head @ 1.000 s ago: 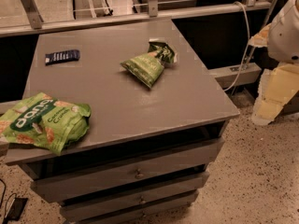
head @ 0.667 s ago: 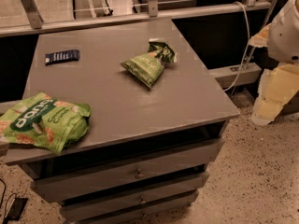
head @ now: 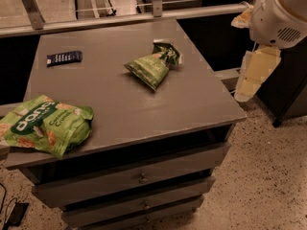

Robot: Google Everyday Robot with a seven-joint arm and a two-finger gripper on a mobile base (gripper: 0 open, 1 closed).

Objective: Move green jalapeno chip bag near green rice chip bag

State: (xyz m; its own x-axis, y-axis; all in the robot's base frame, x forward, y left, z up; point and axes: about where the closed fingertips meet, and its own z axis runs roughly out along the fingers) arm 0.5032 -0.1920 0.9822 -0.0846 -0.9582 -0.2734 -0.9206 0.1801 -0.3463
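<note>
The green jalapeno chip bag [head: 152,66], small and olive-green with a darker top end, lies on the grey table [head: 192,99] right of its middle, toward the back. The green rice chip bag [head: 44,124], large and lime-green with white letters, lies at the table's front left corner and overhangs the edge. My gripper [head: 250,78] hangs with the white arm [head: 283,13] off the table's right side, well right of the jalapeno bag and touching nothing.
A small dark flat packet [head: 64,57] lies at the table's back left. The table has drawers [head: 139,176] below. A metal rail [head: 120,18] runs behind the table. Speckled floor lies to the right, with a dark cabinet [head: 288,90] behind the arm.
The arm and gripper have moved a little left, closer to the table's right edge. Both bags and the packet lie where they were.
</note>
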